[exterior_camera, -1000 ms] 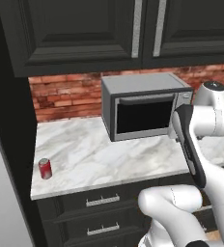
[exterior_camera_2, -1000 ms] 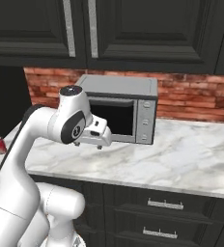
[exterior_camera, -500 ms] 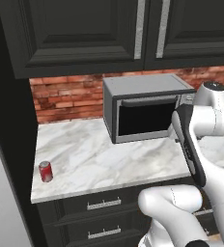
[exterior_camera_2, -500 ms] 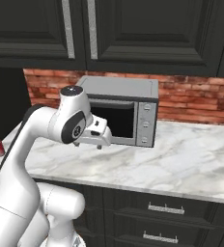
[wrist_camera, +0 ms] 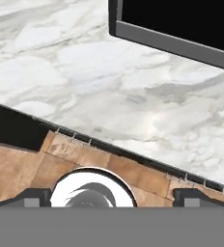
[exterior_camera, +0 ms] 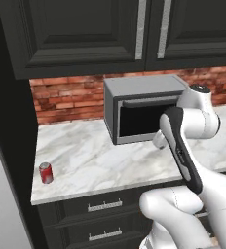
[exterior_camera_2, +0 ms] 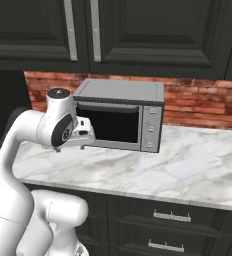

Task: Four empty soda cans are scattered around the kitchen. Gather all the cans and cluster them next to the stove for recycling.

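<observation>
The red soda can (exterior_camera: 46,172) stands upright near the front left corner of the white marble tabletop (exterior_camera: 90,160), well apart from the grey microwave (exterior_camera: 139,114) that sits against the brick wall (exterior_camera: 66,99). In the right base view only a sliver of the can shows at the far left edge. The pincer (wrist_camera: 112,195) is up in front of the microwave, over the front edge of the tabletop, its jaws spread wide with nothing between them; the hand view looks down on bare marble, the cabinet edge and the tile floor (wrist_camera: 17,164). The step in hand looks like the approach to this can. The next move calls for carrying the open pincer leftward and down until the fingers straddle the can's sides
</observation>
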